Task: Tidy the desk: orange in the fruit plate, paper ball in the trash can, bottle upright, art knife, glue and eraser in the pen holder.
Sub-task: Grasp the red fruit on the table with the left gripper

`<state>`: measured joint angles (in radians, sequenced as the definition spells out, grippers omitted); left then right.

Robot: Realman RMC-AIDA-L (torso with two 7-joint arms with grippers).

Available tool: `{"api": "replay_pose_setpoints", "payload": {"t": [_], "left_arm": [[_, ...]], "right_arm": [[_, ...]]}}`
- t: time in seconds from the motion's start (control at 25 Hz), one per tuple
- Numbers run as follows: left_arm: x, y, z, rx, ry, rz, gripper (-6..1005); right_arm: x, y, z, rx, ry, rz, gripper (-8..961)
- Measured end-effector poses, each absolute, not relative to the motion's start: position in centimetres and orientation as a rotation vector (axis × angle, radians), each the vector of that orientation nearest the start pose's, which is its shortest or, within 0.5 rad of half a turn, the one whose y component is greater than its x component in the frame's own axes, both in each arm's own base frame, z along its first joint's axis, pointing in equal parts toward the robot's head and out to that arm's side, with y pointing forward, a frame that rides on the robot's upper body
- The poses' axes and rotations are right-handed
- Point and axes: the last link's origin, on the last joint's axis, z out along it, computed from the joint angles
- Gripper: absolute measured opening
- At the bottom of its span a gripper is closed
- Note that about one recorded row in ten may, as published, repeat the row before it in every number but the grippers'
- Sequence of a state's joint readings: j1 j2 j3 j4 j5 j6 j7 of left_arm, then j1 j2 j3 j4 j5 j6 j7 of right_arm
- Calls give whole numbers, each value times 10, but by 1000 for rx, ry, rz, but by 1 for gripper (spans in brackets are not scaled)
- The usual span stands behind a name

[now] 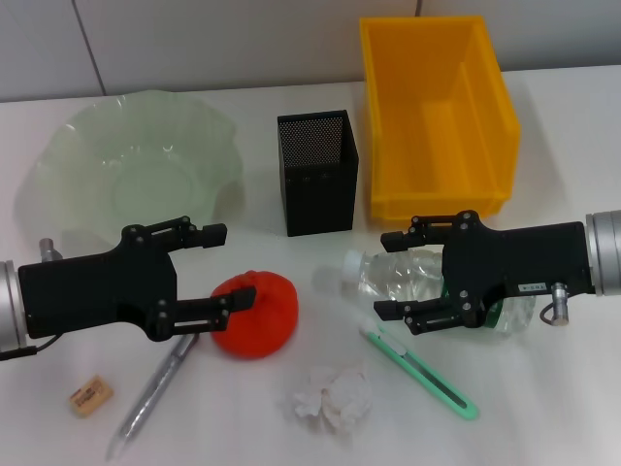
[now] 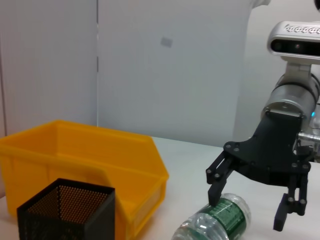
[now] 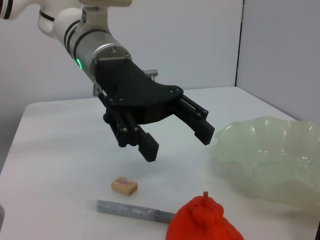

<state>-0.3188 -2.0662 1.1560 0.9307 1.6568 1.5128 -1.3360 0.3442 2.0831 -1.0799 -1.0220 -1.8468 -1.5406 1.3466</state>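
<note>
The left claw (image 1: 219, 267) hangs above the white tabletop (image 1: 243, 408) with its fingers spread apart and nothing between them. The orange (image 1: 260, 313) lies just past its fingertips, near the lower finger; from the head view I cannot tell whether that finger touches it. Behind this claw sits the pale green fruit plate (image 1: 136, 165), bare inside. Beneath the claw's body a grey pen-like stick (image 1: 150, 393) lies slanted on the tabletop, and the eraser (image 1: 89, 396) rests beside it, farther out toward the arm's side.

The right claw (image 1: 386, 275) also has its fingers apart and holds nothing. It hovers over the clear bottle (image 1: 393, 272), which lies on its side with the cap pointing past the fingertips toward the orange. In front of this claw the green art knife (image 1: 417, 371) lies slanted on the tabletop, and the crumpled paper ball (image 1: 335, 396) sits between the knife and the orange, nearer the front edge. Behind the right claw stands the yellow bin (image 1: 437, 112), and the black mesh pen holder (image 1: 316, 173) stands upright between the two claws, just beside the bin
</note>
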Motion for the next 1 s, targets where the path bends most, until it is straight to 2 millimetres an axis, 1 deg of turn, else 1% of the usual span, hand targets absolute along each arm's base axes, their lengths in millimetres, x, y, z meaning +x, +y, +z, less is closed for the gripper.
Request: {"api": "replay_pose_setpoints", "payload": {"t": [0.4,0.64,0.8,0.92,1.0], "left_arm": [[-238,302,-6,-2799,-304,-712,811],[-239,301,-7,-2794,-277,-703,800],[-242,304,-10,-2783,-290,-688,785],[-249,307,-20,-2783,-284,-664,774],[-249,307,-21,-2783,-281,-661,767]], "right_arm": [[238,306,4,-2851,186,520,789],[238,305,4,-2851,190,521,789],[238,305,3,-2852,191,521,789],[239,305,3,-2854,194,521,789],[239,305,3,-2854,195,521,789]]}}
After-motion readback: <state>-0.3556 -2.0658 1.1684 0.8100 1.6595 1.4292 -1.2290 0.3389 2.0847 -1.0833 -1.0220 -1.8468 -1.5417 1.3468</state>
